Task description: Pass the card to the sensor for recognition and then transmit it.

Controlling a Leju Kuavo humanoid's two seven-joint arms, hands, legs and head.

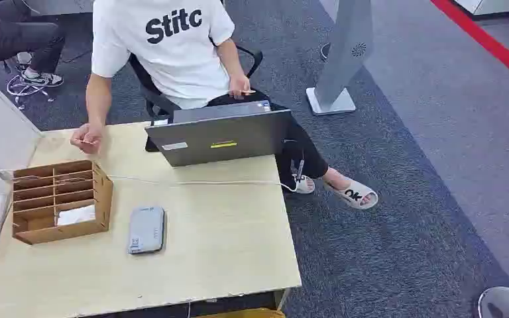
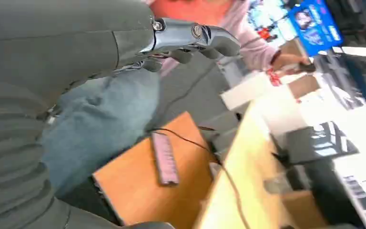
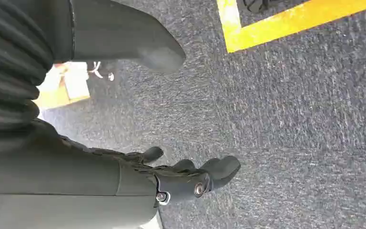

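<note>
Both the left hand (image 2: pixel 190 40) and right hand (image 3: pixel 186 179) are held empty, fingers loosely apart. Something white (image 1: pixel 78 214) is seen in the wooden organizer (image 1: pixel 59 202); the sensor (image 1: pixel 146 229) lies just right. The card should be pinched by one edge.

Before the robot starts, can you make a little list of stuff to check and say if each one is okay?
1. Left hand free to pick up: ok, it holds nothing and its fingers are apart.
2. Right hand free: ok, it holds nothing, hanging over the carpet.
3. Sensor reachable: ok, the grey box lies flat on the table with nothing on top.
4. Card ready in the wooden organizer: cannot tell; something white lies in one compartment.
5. Person's hand out of the way: not ok, it rests on the table just behind the organizer.
6. White cable clear of the sensor: ok.
</note>
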